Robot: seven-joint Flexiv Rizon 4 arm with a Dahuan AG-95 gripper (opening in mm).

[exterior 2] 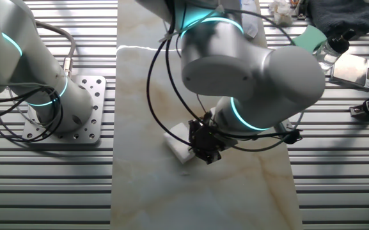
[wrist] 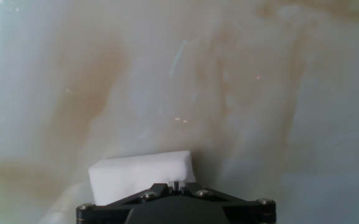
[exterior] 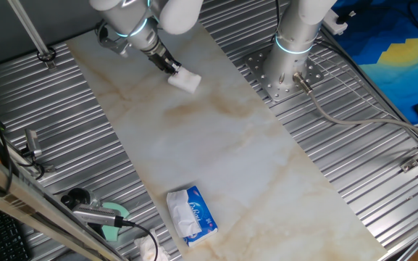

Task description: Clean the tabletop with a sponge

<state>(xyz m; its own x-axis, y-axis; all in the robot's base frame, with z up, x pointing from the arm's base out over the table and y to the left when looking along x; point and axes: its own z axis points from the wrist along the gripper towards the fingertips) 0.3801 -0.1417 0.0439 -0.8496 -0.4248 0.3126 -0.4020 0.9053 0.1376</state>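
One fixed view: gripper (exterior: 174,70) clamped on the sponge (exterior: 185,80), pressed to the tabletop (exterior: 216,152) near its far end. Small white soft block, edges slightly rumpled. Glossy marble-look slab, tan-brown veins, one brownish smear just beyond the sponge. Blue-and-white tissue pack (exterior: 192,214) lying at the near end of the slab, well apart from the sponge. Second arm's base (exterior: 284,67) bolted on ribbed grey metal right of the slab. Green tape roll (exterior: 112,222) and crumpled tissue (exterior: 148,249) off the slab at the near left corner.

The other fixed view: bulky arm wrist (exterior 2: 254,70) hanging over the slab, hiding most of the black gripper (exterior 2: 203,145); white sponge (exterior 2: 180,144) poking out at its left, touching the marble. Black cables looping around the wrist.

Hand view: black gripper body at bottom edge, fingertips not discernible; sponge (wrist: 140,175) jutting forward-left, flat on the veined, shiny surface.
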